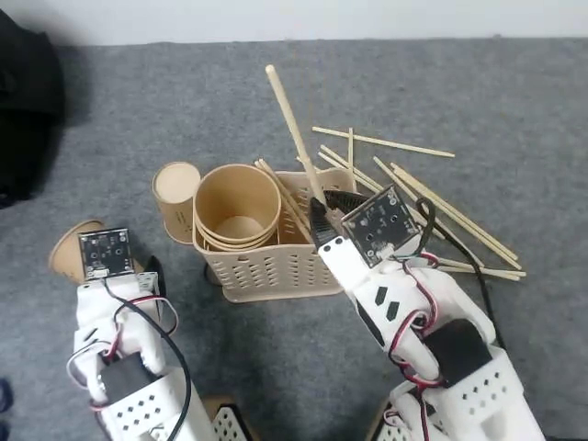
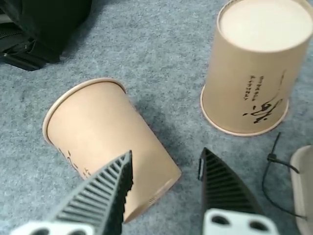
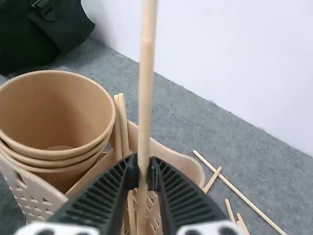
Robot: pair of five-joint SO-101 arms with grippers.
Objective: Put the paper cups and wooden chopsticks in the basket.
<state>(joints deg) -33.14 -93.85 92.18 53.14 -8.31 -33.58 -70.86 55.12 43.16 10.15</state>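
- Right end effector (image 3: 142,177) pinches one chopstick (image 3: 145,88), nearly upright over the basket (image 1: 266,268); the stick's lower tip is hidden, probably inside.
- Nested cups (image 1: 237,197) sit in the basket.
- Left end effector (image 2: 166,159) is spread just above a tipped cup (image 2: 98,127) lying on the carpet (image 1: 514,110).
- An upturned cup (image 2: 254,63) stands beside the basket; loose chopsticks (image 1: 441,207) lie scattered on the basket's other side.

floor: grey carpet (image 1: 514,110) | black bag (image 1: 23,101) lying on carpet near wall | backdrop: white wall (image 1: 294,16)
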